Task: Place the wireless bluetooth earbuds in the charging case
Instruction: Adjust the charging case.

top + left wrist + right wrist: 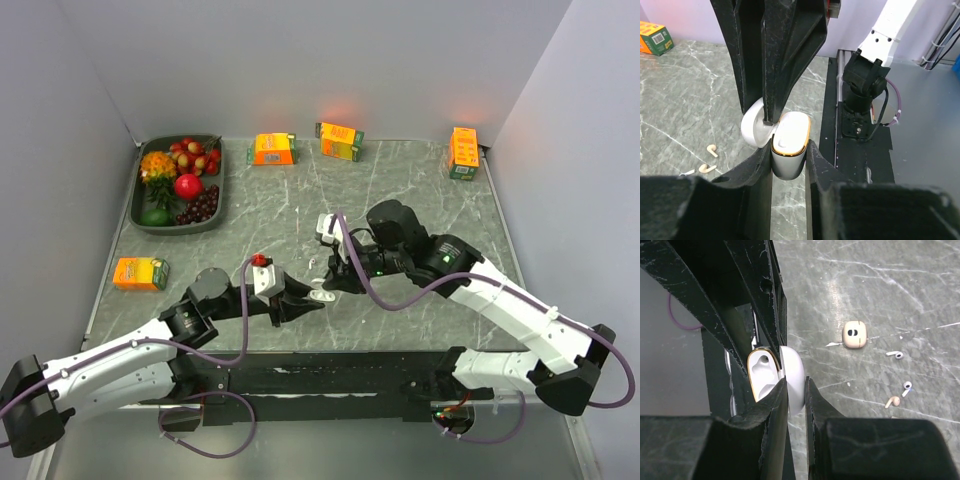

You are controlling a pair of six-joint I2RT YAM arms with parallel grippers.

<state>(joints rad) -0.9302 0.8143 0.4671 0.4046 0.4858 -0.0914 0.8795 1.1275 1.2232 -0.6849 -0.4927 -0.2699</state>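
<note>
Open charging case (761,371) wells in rt wrist and top cams

The two arms meet in the middle of the bench (440,200). The left claw (789,156) and the right claw (796,385) both pinch the open charging case (790,132), so nothing fits between them. A fruit tray (175,230) fills the far left corner. Three orange cartons (340,140) stand along the back, and another carton (140,272) sits by the left wall. The far right side holds one of the back cartons. The tiny earbuds (906,387) and a beige piece (855,335) lie near the claws with bare bench around them.
</note>
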